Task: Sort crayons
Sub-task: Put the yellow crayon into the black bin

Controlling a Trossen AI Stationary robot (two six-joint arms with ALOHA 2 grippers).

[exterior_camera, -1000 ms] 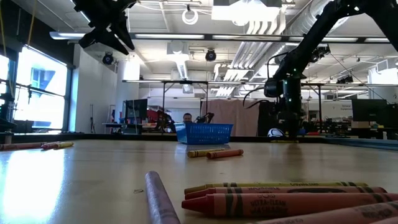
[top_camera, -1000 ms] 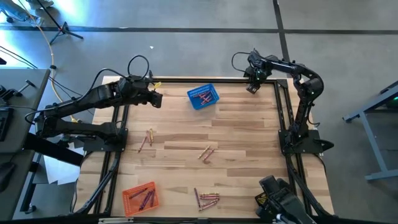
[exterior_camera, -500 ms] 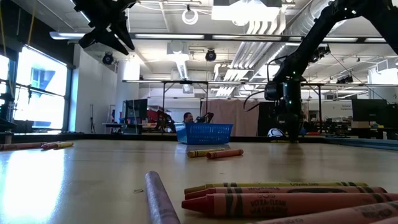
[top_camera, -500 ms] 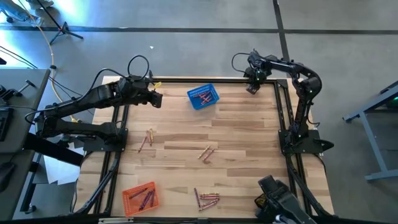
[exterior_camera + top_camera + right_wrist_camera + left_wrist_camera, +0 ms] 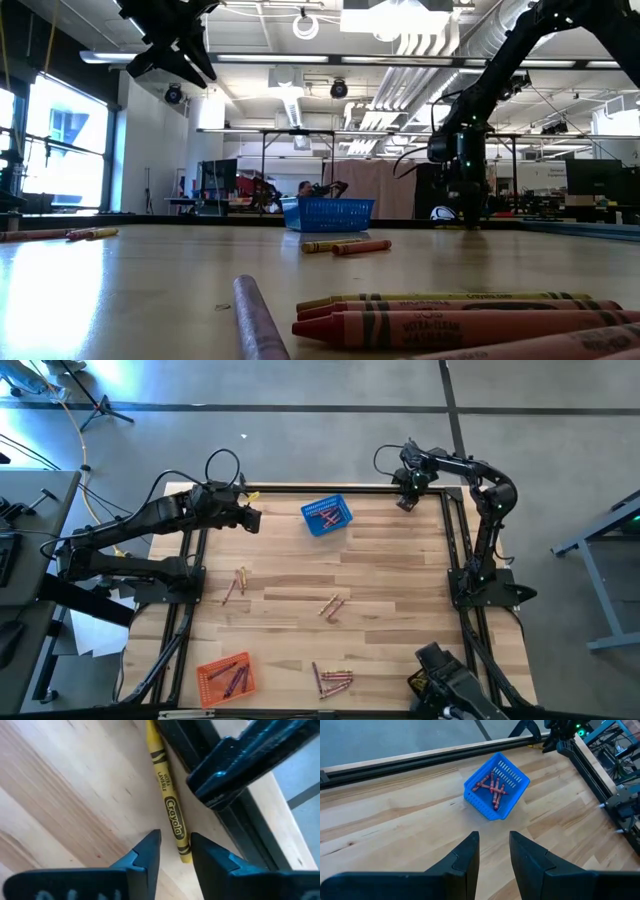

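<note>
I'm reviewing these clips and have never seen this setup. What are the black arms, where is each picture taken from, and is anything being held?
Two robot arms work at a wooden table. One camera looks straight down, one sits at table height, and one rides on each wrist. The left gripper hangs above the far left corner, fingers slightly apart, holding nothing. The right gripper is low at the far right corner, its fingers closing around the near end of a yellow crayon lying along the table's edge rail. Red crayons fill the blue basket; an orange basket holds purple ones, and loose crayons lie scattered.
</note>
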